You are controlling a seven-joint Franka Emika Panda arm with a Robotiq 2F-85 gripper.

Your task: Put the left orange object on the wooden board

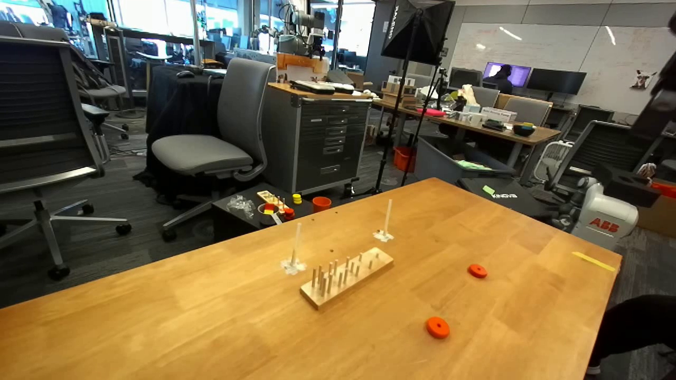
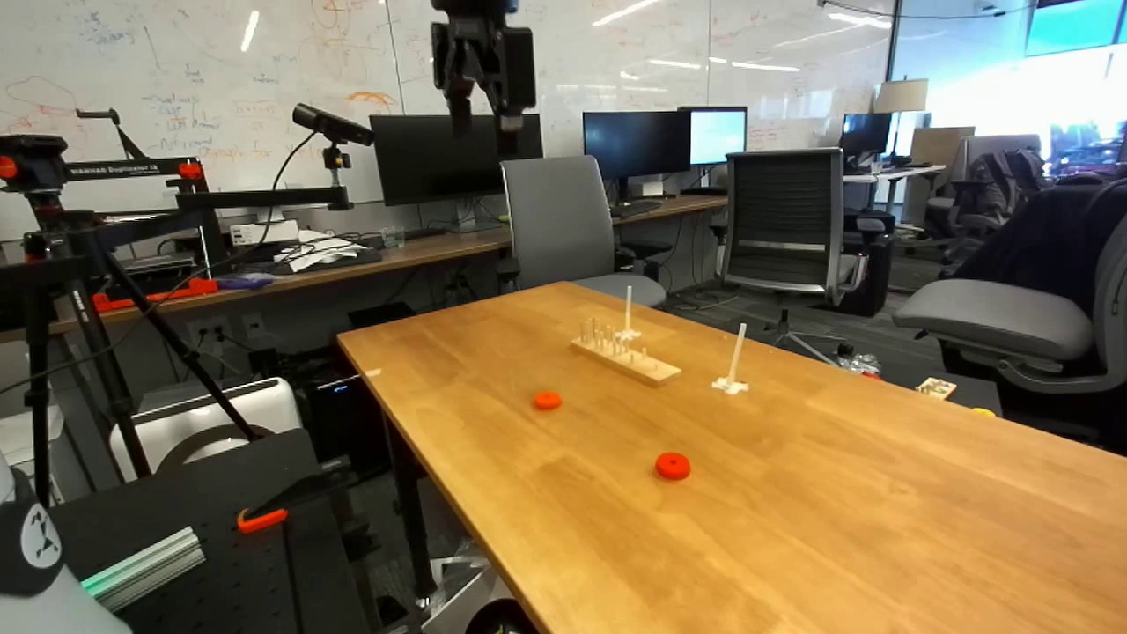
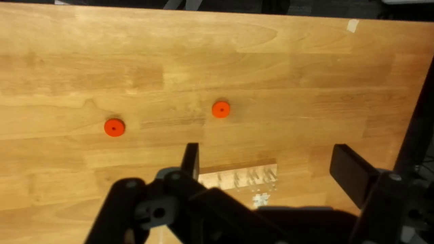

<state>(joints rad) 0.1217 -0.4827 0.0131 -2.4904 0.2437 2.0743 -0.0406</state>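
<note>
Scribbled office whiteboard (image 2: 616, 53) behind, then the glossy wooden table (image 1: 380, 316), a grey chair (image 2: 559, 220) beyond. Overhead hangs the gripper (image 2: 484, 124), fingers wide apart, nothing held, poised, I'd judge, to pick. The wooden board (image 1: 355, 282) lies pegs-up, presumably to receive; two thin posts (image 1: 297, 243) beside it stand in whitish patches (image 1: 291, 268), likely anchors. There, flat on the table, off the board, well apart from its redder twin (image 2: 673, 466), probably for a clean grip: the left orange object (image 2: 548, 401)!

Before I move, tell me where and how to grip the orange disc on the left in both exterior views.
Probably best from straight above, pinching the orange disc across opposite sides of its round edge. It lies flat on the table, apart from the other disc and the board.
</note>
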